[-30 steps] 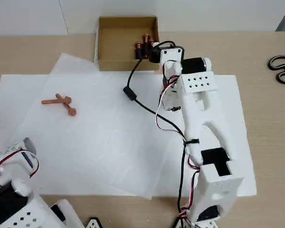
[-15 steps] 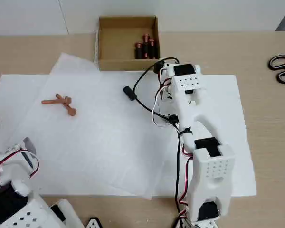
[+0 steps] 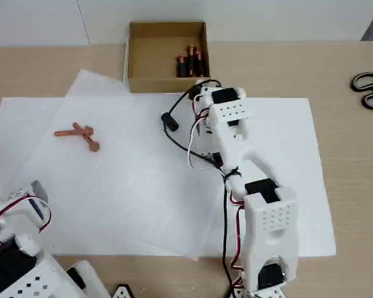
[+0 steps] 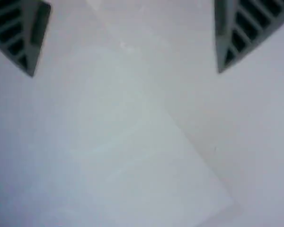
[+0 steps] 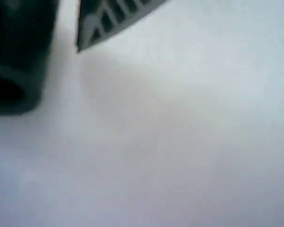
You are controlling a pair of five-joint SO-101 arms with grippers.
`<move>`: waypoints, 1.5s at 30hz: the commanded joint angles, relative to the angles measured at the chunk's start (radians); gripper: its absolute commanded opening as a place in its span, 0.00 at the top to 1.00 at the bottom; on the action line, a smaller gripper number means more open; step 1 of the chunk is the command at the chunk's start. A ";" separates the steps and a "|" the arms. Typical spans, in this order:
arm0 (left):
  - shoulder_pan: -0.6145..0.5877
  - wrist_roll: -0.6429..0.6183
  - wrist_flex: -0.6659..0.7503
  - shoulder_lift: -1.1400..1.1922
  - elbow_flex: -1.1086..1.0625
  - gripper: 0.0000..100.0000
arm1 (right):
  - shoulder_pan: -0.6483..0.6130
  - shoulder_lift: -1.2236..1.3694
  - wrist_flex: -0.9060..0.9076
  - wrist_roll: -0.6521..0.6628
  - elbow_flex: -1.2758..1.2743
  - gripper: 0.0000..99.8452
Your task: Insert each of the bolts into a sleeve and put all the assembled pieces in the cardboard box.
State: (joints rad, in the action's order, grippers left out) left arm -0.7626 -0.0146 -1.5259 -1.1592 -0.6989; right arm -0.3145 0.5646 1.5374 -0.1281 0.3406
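The right arm (image 3: pixel 236 146) has drawn back from the cardboard box (image 3: pixel 150 57) over the last second, folding toward its base, and its end effector (image 3: pixel 204 93) now sits just outside the box's front wall.

The wooden surface (image 3: pixel 342 59) carries a white sheet (image 3: pixel 130 186), and the right arm stretches over the sheet. The left arm (image 3: pixel 18 248) sits at the near corner. Its end effector (image 4: pixel 125 71) is spread wide above bare sheet, holding nothing. Whether the right end effector is wide or narrow cannot be told.

The box stands at the far edge of the sheet. Scissors (image 3: pixel 369 88) lie well off to the side. Three assembled pieces (image 3: pixel 190 62) lie side by side inside the box. Two loose bolts (image 3: pixel 81 133) lie touching on the sheet, well apart from both arms.
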 commanded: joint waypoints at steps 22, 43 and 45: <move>0.017 0.094 -0.009 -0.002 0.013 0.77 | 0.030 0.067 -0.033 0.084 0.040 1.00; 0.348 0.933 -0.078 1.131 0.837 0.77 | 0.085 -0.176 0.131 0.203 0.160 1.00; 0.348 1.102 -0.078 1.244 0.915 0.77 | 0.096 -0.174 0.131 0.216 0.158 1.00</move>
State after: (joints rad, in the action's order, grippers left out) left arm -0.4204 0.7971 -1.6026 -0.0667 0.0836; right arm -0.2378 0.4634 1.6617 0.0652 0.4542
